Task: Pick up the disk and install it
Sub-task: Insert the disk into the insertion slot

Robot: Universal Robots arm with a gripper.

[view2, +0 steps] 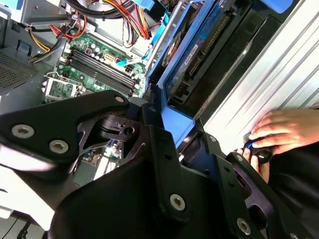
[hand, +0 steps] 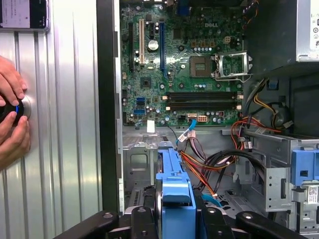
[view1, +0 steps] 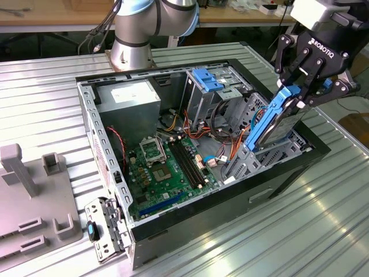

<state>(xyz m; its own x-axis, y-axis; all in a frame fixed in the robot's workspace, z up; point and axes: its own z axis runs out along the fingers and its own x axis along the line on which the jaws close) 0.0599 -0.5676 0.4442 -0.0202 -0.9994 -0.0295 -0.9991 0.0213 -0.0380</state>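
Your gripper (view1: 297, 97) has its jaws closed on the upper end of the disk (view1: 270, 126), pinching the tab of its blue carrier. The disk stands steeply tilted at the exterior view's right end of the case (view1: 277, 184). Its lower end is down in the bay (view1: 245, 158) and its upper end leans out above the case's rim. It looks partly entered rather than seated, and you cannot tell from here how deep the lower end sits.

Alignment matters most for this step. The first wrist view looks straight down the disk (hand: 174, 196), so use it to hold the blue rails square between the bay's metal walls. A tilted carrier is likely to bind, so bring the lean into line with the bay's guides rather than pushing against it. Move slowly with your hand (hand: 12, 139) on the knob (hand: 24, 107) on the counter (hand: 65, 149).

Watch the cables (hand: 209, 164). The orange and black bundle runs just beside the disk's path and could get trapped under it. The second wrist view shows the disk (view2: 204, 55) close against the case's dark wall, so check there for rubbing.
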